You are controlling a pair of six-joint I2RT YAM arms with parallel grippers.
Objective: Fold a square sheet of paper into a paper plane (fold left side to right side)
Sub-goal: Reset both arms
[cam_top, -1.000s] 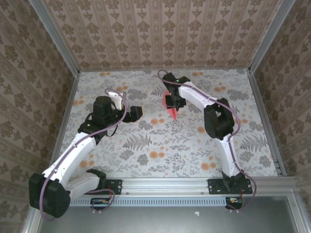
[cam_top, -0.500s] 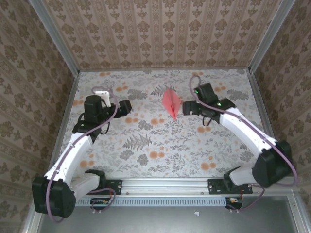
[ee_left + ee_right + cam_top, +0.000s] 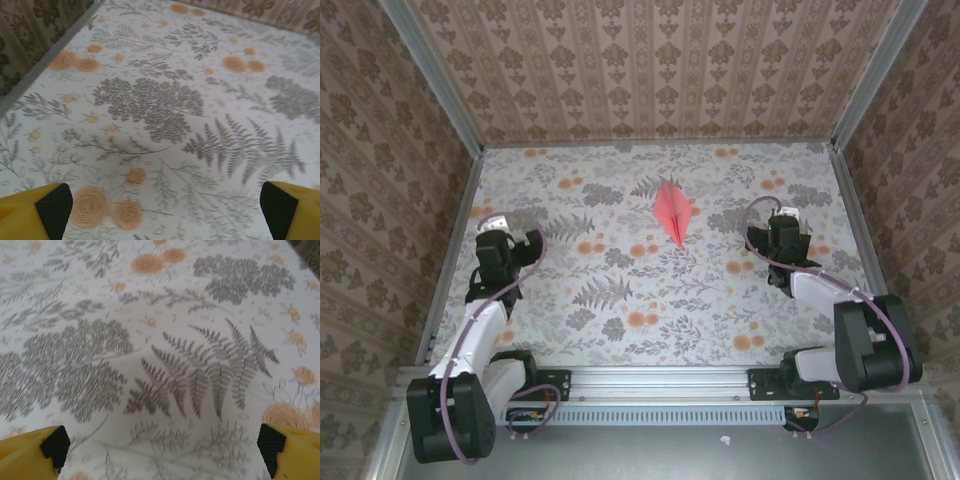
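Note:
The paper plane, a narrow salmon-pink dart with a centre crease, lies free on the floral table, its sharp tip pointing toward the near side. My left gripper is drawn back at the left, well apart from the plane. In the left wrist view the gripper is open, its yellow fingertips at the frame's bottom corners over bare cloth. My right gripper sits at the right, also well clear of the plane. Its wrist view shows the gripper open, with nothing but fern print between the fingertips.
The floral tablecloth covers the whole floor of the cell. Patterned walls with metal frame posts close it in at the back and both sides. An aluminium rail carrying both arm bases runs along the near edge.
The right gripper has opened, let go of the pink paper and swung back to the right. The left arm has pulled back toward the left wall. The plane now lies alone on the table.

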